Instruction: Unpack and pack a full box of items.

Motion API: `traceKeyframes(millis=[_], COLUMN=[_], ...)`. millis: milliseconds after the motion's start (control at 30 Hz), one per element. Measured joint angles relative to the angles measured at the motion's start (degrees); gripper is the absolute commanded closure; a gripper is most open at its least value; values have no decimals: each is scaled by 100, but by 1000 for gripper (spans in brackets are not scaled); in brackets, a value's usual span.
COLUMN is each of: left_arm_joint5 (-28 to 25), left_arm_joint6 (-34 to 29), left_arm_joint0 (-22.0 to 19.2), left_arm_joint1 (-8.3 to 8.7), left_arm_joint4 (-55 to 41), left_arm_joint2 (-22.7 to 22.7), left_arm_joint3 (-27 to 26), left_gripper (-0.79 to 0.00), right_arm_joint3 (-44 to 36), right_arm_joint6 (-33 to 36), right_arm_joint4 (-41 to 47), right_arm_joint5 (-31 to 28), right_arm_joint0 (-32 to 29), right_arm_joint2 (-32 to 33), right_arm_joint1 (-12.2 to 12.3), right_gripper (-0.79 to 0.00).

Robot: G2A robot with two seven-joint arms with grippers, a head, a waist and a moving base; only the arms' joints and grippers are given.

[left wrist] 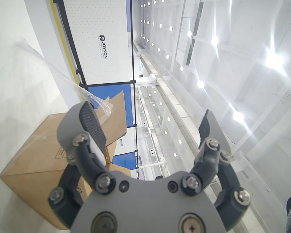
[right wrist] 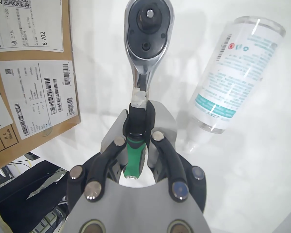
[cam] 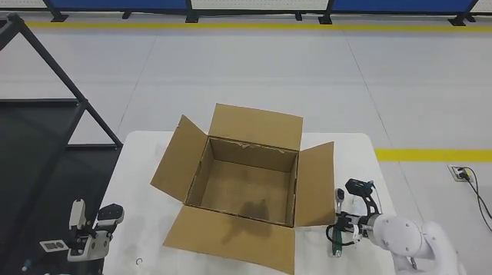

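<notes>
An open cardboard box [cam: 244,187] stands mid-table with its flaps spread; its inside shows bare cardboard and a shadow. My right gripper [right wrist: 139,118] is shut on the green-and-black handle of a ratchet wrench [right wrist: 148,25], whose chrome head points away over the white table. In the top view this gripper [cam: 338,225] and the wrench [cam: 340,196] sit just right of the box. My left gripper [cam: 94,215] is at the table's front-left corner. In its own wrist view it [left wrist: 146,111] is open, with nothing between its fingers, and tilted up toward the ceiling.
A clear bottle [right wrist: 235,81] with a white and teal label lies on the table beside the wrench head. The box's labelled side [right wrist: 31,73] is close on the other side. A crumpled clear plastic sheet [left wrist: 104,105] shows by the box [left wrist: 38,151] flaps.
</notes>
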Motion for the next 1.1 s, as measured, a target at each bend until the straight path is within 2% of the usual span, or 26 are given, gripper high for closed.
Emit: traceKeyframes(millis=[333, 400, 467, 500, 633, 933, 1100], left_arm_joint5=[0, 0, 0, 0, 0, 0, 0], left_arm_joint6=[0, 0, 0, 0, 0, 0, 0], left_arm_joint0=[0, 0, 0, 0, 0, 0, 0], left_arm_joint1=[0, 0, 0, 0, 0, 0, 0], left_arm_joint4=[0, 0, 0, 0, 0, 0, 0], left_arm_joint2=[0, 0, 0, 0, 0, 0, 0], left_arm_joint3=[0, 0, 0, 0, 0, 0, 0], left_gripper=[-785, -785, -785, -785, -785, -785, -785], right_arm_joint3=[369, 409, 439, 458, 523, 527, 166], right_arm_joint6=[-75, -89, -102, -109, -121, -142, -259], right_arm_joint4=[-372, -379, -388, -388, -346, -272, -66], right_arm_joint5=[334, 358, 394, 408, 410, 386, 330], right_arm_joint0=[304, 332, 348, 358, 380, 365, 184], right_arm_joint2=[-374, -401, -413, -422, -442, -462, -305], right_arm_joint1=[3, 7, 11, 14, 23, 53, 83], right_gripper=[0, -52, -58, -117, -185, -243, -280])
